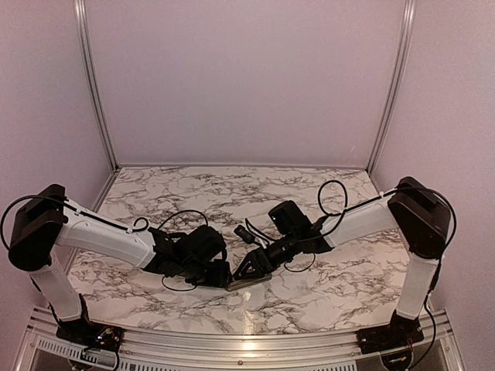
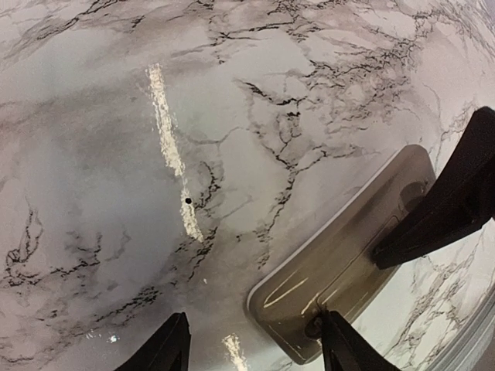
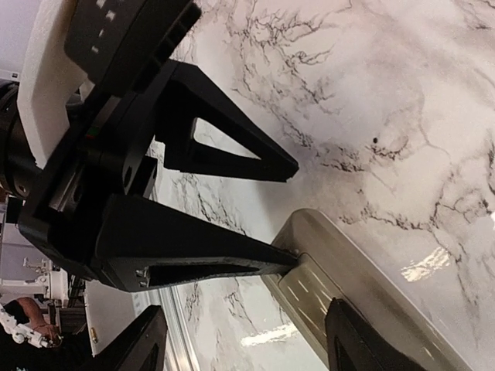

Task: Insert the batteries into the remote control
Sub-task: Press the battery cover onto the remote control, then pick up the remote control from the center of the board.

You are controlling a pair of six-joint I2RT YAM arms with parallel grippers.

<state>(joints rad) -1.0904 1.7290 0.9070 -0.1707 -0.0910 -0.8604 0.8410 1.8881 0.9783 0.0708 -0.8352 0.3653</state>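
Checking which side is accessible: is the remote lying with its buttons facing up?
No, the remote control lies on the table with its smooth tan-grey back facing up, no buttons or screen showing.

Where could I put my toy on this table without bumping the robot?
The whole back of the table, between the back wall and the two arms, is bare. There is also bare marble in front of the right arm, toward the near edge. It is crowded in the front middle, where both sets of jaws meet over the remote.

Soft overhead light; glare streaks on glossy marble table (image 2: pixel 166 124); wide-angle edge warp.
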